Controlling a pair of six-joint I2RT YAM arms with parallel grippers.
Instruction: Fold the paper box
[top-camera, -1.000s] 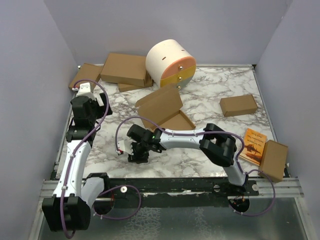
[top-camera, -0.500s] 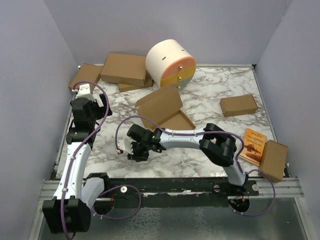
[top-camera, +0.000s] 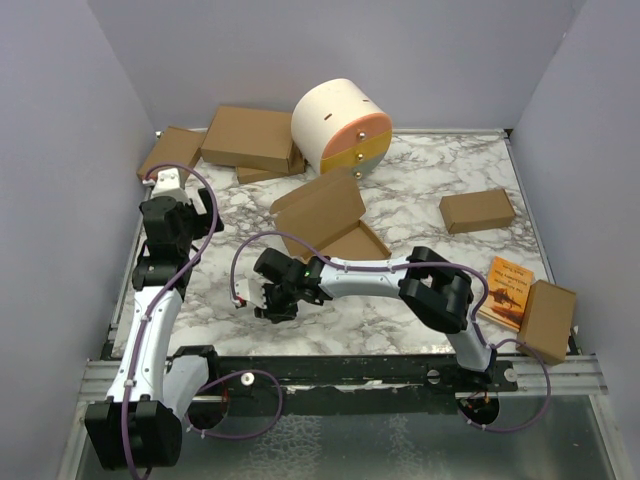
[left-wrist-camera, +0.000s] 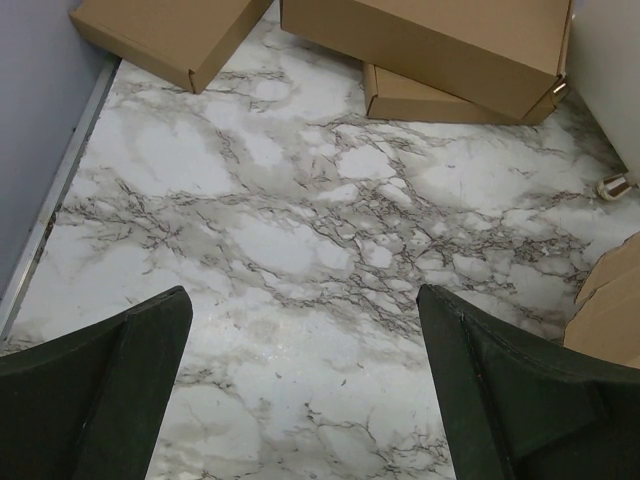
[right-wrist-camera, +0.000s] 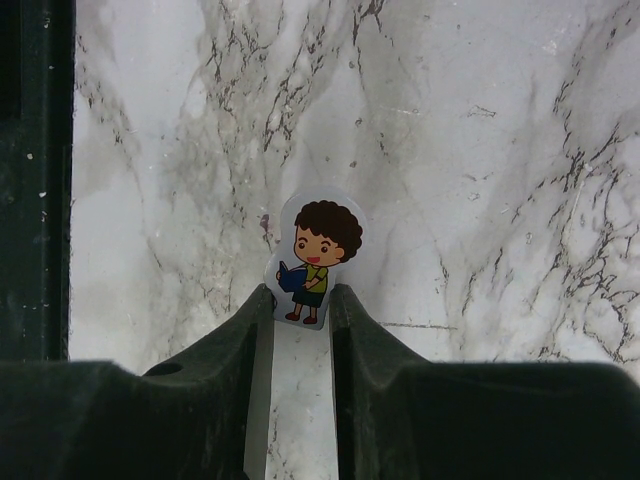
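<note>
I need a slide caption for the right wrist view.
Right gripper straddles the base of a cartoon-boy sticker, marble table behind.

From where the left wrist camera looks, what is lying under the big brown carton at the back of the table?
A flatter brown carton sticks out from under the big carton. The rest of it, and anything else beneath, is covered.

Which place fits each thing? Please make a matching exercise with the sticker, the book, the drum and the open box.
Things:
1. sticker
2. book
3. drum
4. open box

Places:
A. at the back of the table
B. in the middle of the table
C. at the tips of the right jaws
D. near the right edge, beside a carton

Pairs: 1-C, 2-D, 3-A, 4-B
</note>
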